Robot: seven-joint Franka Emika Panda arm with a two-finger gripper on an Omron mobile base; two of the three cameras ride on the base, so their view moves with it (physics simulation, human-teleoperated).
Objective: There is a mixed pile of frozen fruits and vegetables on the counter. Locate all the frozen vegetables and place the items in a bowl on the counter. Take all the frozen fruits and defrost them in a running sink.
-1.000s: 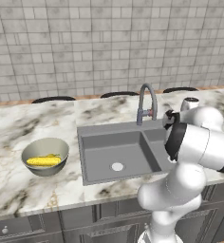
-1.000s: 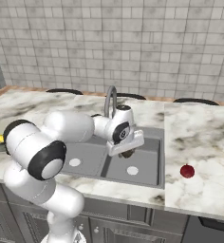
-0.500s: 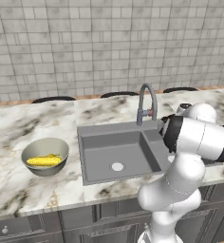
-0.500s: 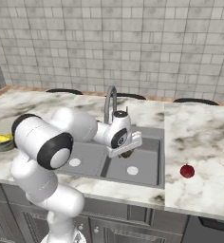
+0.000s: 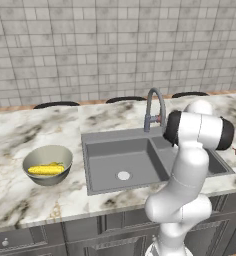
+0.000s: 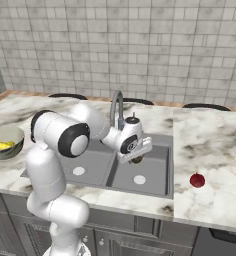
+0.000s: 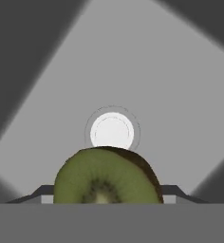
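The hand point(image 6: 135, 159) hangs over the right basin of the sink point(image 5: 105, 165), its jaws partly closed on a halved kiwi point(image 7: 107, 177). In the hand view the kiwi's cut green face looks toward the camera, its brown skin curving over the top, and the white round drain point(image 7: 112, 132) of the basin lies straight beyond it. From the right base view only a small dark lump shows under the hand, so its long axis cannot be told there.

The corn cob point(image 5: 46, 170) lies flat in the bowl point(image 5: 46, 156), its long axis running along the front edge of the bench point(image 5: 25, 200), both ends near the bowl's wall. The bowl stands on the bench left of the sink, near the front edge. The dark red fruit point(image 6: 197, 180) sits on the bench right of the sink, close to the sink's right rim.

The bench is white-and-beige marble with brown veins over grey cabinets. A curved grey faucet point(image 5: 154, 107) rises behind the sink, against a wall of grey tiles.
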